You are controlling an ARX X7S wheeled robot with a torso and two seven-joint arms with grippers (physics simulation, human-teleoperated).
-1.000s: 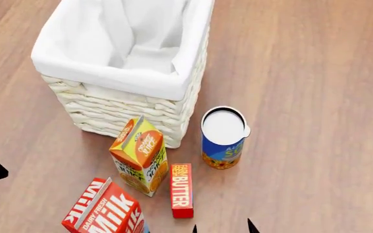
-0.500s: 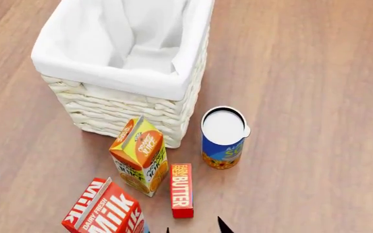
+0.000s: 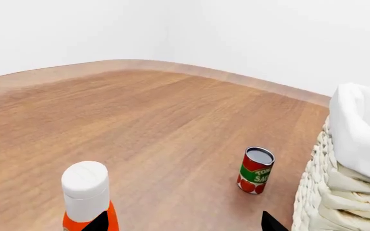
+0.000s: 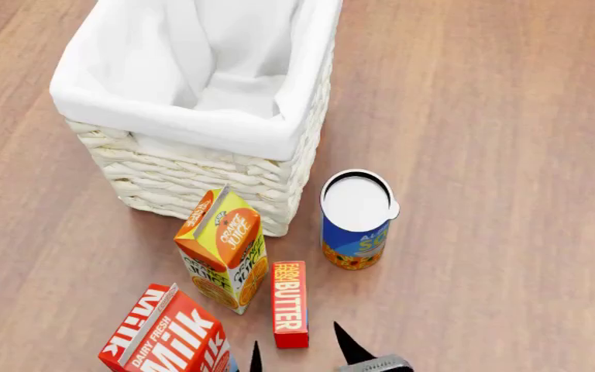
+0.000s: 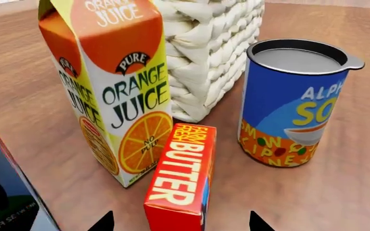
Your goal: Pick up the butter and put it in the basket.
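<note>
The butter (image 4: 290, 304), a slim red box with white lettering, lies on the wooden floor in front of the basket (image 4: 173, 116), between the orange juice carton (image 4: 225, 248) and the soup can (image 4: 358, 221). My right gripper (image 4: 300, 355) is open at the bottom edge of the head view, one fingertip on each side of the butter's near end. In the right wrist view the butter (image 5: 181, 183) fills the gap of the right gripper (image 5: 180, 224), apart from both fingertips. My left gripper (image 3: 185, 224) is open and empty, away from the butter.
The Milk carton (image 4: 168, 333) stands close left of the butter. The juice carton (image 5: 111, 86) and soup can (image 5: 294, 101) flank it, with the basket wall (image 5: 204, 43) behind. The left wrist view shows an orange bottle (image 3: 85, 192), a tomato sauce can (image 3: 256, 170) and the basket (image 3: 346, 192).
My right gripper has moved left and forward in the head view and now straddles the butter's near end. My left arm has drawn back toward the left edge.
</note>
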